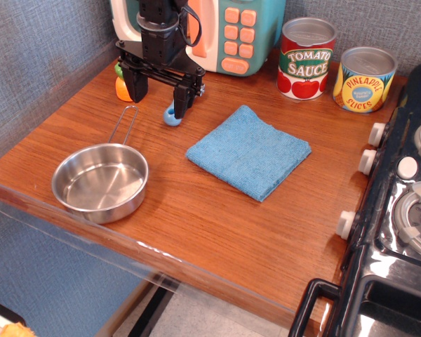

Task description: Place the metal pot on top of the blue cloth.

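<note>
A: What can you read from where you sit?

B: You have two cans at the back of the table (217, 232). One (306, 58) says "TOMATO SAUCE", the other (364, 78) "PINEAPPLE SLICES". The small print on them is too fine to make out.

A: And the pot?

B: Your one pot (100, 182) sits upright at the front left, near the table's edge. Its wire handle (124, 124) points away from you, toward the back and slightly right, ending just below the claw.

A: The cloth?

B: One cloth (249, 151), folded flat, lies mid-table, well right of the pot and apart from it, corners turned like a diamond.

A: The claw?

B: Your claw (159, 90) hangs at the back left with its two fingers spread apart, holding nothing. A small blue scoop (172, 116) lies beside its right finger, and an orange toy (123, 87) shows behind its left one.
</note>
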Action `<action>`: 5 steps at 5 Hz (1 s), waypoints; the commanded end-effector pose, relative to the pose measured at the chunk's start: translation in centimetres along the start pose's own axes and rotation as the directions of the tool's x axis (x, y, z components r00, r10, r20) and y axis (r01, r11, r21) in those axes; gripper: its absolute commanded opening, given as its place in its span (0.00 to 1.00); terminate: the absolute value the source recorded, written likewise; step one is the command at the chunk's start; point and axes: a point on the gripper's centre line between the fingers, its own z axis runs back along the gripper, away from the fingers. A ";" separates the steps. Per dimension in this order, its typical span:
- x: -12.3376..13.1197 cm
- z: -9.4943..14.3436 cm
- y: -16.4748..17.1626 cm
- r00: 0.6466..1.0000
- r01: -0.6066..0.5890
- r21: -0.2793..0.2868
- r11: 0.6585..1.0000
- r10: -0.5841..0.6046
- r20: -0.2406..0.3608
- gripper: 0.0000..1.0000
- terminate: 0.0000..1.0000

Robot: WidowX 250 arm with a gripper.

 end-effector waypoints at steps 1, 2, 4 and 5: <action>0.0 0.0 0.0 1.000 0.000 0.000 1.000 0.000 0.000 1.00 0.00; -0.9 1.5 -1.7 0.999 0.043 -0.029 0.999 -0.042 0.031 1.00 0.00; -5.7 4.7 -2.0 0.994 0.048 -0.071 0.996 -0.041 0.097 1.00 0.00; -7.8 3.2 -1.7 0.998 0.044 -0.082 0.996 -0.041 0.039 1.00 0.00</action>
